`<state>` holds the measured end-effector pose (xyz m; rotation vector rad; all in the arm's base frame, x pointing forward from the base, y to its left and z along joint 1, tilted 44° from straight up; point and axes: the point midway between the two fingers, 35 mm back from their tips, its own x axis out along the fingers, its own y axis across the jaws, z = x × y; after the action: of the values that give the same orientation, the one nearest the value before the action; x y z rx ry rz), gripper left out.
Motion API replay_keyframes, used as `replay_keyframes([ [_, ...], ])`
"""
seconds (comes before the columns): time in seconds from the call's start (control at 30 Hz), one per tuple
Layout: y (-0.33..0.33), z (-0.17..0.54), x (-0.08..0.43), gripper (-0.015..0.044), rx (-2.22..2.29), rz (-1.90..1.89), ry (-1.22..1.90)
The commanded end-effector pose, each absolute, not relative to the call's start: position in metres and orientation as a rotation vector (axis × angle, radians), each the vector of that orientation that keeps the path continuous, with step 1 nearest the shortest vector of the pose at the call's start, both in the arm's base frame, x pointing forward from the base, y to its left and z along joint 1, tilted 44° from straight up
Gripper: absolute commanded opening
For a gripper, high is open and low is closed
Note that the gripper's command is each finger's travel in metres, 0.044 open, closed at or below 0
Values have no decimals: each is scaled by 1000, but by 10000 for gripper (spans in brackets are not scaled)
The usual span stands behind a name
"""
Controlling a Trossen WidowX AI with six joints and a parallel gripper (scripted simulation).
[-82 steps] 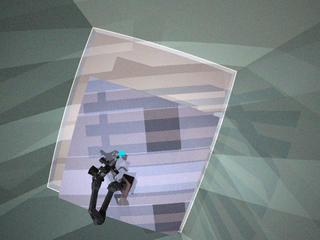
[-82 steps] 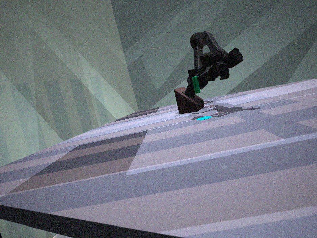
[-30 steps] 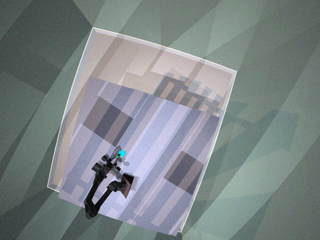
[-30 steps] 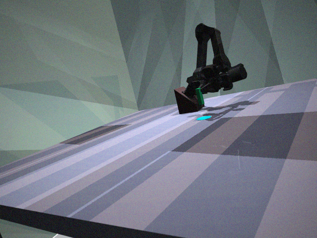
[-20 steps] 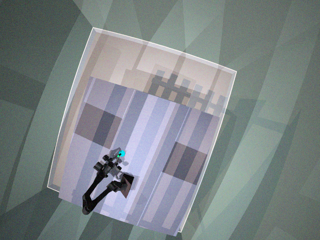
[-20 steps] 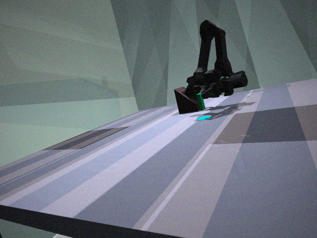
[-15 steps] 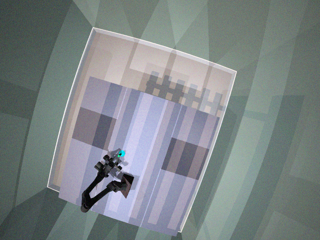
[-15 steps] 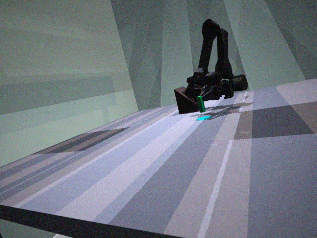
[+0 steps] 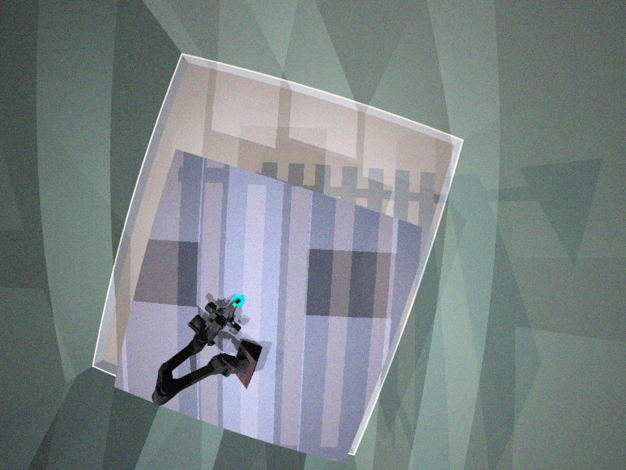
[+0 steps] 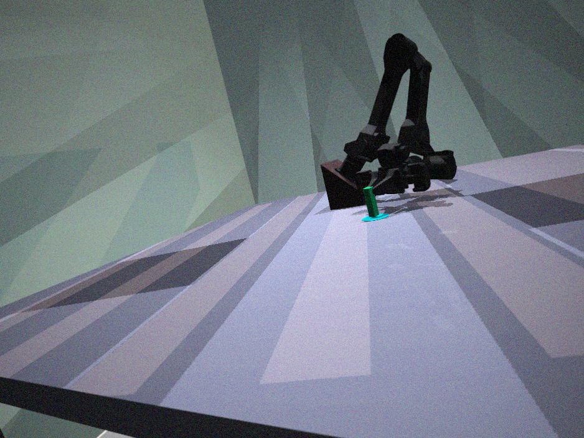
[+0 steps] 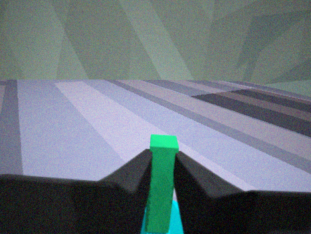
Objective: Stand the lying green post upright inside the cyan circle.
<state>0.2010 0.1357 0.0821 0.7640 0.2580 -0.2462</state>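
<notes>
The green post [image 10: 371,202] [image 11: 161,186] stands close to upright, leaning slightly in the exterior view, with its lower end over the cyan circle. The cyan circle [image 9: 241,296] [image 10: 383,216] [image 11: 177,221] lies flat on the table and shows around the foot of the post. Whether the foot touches the table or hangs just above it cannot be told. My gripper [image 11: 162,157] is shut on the post's upper part, reaching in low and nearly level, a finger on each side. From above, the gripper and its shadow hide most of the post.
The arm's wedge-shaped base [image 9: 249,361] [image 10: 342,190] stands close beside the gripper and circle. The folded arm [image 9: 184,378] [image 10: 389,94] rises behind. The striped table [image 9: 293,404] [image 10: 330,330] carries dark patches of pattern. A pale raised border [image 9: 323,93] runs beyond the table's far edge.
</notes>
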Motion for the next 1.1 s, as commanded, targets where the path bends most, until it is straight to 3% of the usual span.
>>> replay_keyframes([
  [0.0,138,82,201,23,773,-246,253],
  [0.2,138,82,201,23,773,-246,253],
  [0.67,138,82,201,390,773,-246,253],
  [1.07,119,108,206,400,776,-252,259],
])
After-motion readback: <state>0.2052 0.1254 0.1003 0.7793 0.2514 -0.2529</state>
